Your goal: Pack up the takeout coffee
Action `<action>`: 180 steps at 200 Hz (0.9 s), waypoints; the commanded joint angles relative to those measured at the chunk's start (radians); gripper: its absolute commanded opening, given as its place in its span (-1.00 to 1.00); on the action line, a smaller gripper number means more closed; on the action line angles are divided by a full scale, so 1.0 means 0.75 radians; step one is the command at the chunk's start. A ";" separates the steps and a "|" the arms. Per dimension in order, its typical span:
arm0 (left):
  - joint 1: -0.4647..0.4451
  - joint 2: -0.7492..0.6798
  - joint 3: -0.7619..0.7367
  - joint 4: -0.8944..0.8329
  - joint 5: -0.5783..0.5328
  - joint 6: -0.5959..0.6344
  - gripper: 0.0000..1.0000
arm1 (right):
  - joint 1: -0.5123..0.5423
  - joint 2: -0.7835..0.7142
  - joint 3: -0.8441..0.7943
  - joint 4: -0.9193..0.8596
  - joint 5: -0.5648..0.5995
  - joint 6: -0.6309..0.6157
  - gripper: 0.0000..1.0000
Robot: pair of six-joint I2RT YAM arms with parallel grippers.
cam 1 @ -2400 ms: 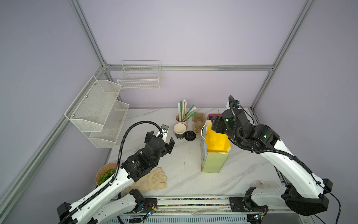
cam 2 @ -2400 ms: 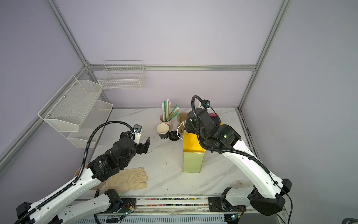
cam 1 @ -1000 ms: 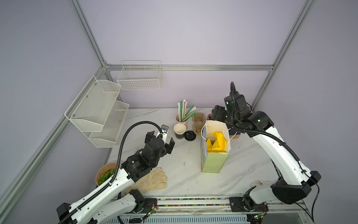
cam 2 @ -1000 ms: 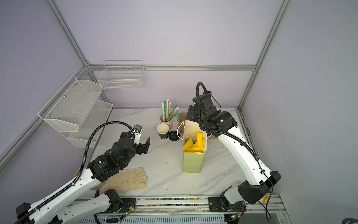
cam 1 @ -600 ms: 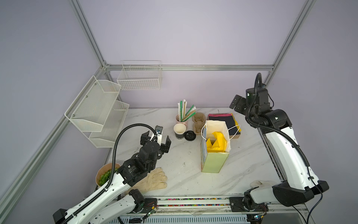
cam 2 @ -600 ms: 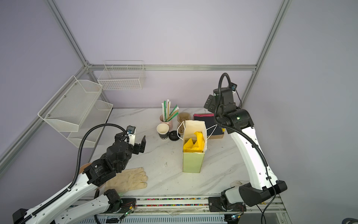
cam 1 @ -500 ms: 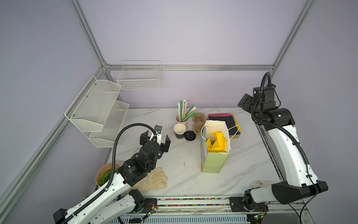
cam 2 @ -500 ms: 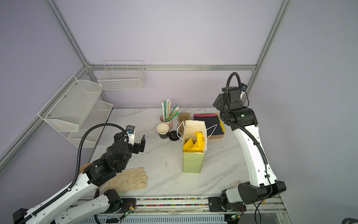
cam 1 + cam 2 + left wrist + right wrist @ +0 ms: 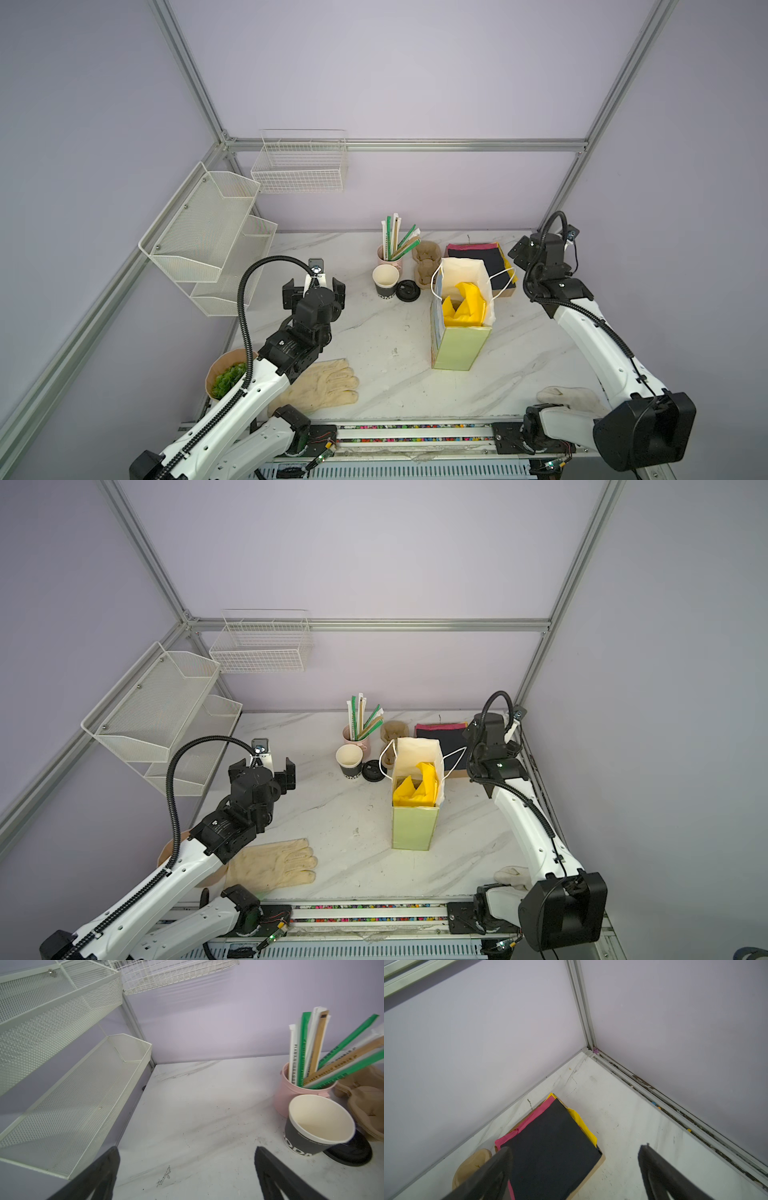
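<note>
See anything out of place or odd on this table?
A black lid lies flat beside the open black cup, not on it. A work glove lies at the front, odd among coffee things. No spill shows.

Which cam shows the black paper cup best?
Left wrist view: the black paper cup sits close, open-topped, white lettering partly readable. In both top views the cup is small, beside the pink straw cup. Right wrist view does not show it.
</note>
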 commanded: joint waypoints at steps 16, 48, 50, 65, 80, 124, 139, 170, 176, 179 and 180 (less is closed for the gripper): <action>0.143 0.061 -0.068 0.072 0.083 -0.121 1.00 | -0.006 0.066 -0.123 0.360 0.154 0.017 0.95; 0.220 0.090 -0.170 0.213 0.097 -0.121 0.99 | -0.006 0.162 -0.250 0.557 0.224 0.000 0.95; 0.226 0.090 -0.176 0.221 0.096 -0.121 0.99 | -0.006 0.170 -0.255 0.571 0.223 -0.013 0.95; 0.283 0.096 -0.209 0.256 0.110 -0.168 1.00 | -0.008 0.256 -0.298 0.673 0.160 -0.116 0.95; 0.362 0.127 -0.219 0.253 0.123 -0.203 0.99 | -0.008 0.313 -0.363 0.812 0.106 -0.200 0.95; 0.487 0.272 -0.219 0.320 0.203 -0.271 1.00 | -0.007 0.402 -0.583 1.303 0.068 -0.409 0.95; 0.499 0.322 -0.238 0.392 0.206 -0.275 1.00 | -0.006 0.431 -0.664 1.485 0.059 -0.488 0.95; 0.515 0.412 -0.318 0.625 0.203 -0.196 1.00 | -0.006 0.513 -0.720 1.680 -0.003 -0.580 0.95; 0.524 0.426 -0.337 0.680 0.198 -0.190 1.00 | -0.008 0.526 -0.730 1.712 -0.029 -0.593 0.95; 0.529 0.437 -0.345 0.705 0.195 -0.192 1.00 | -0.008 0.535 -0.736 1.735 -0.040 -0.602 0.95; 0.531 0.439 -0.348 0.713 0.194 -0.193 1.00 | -0.008 0.539 -0.738 1.742 -0.043 -0.605 0.95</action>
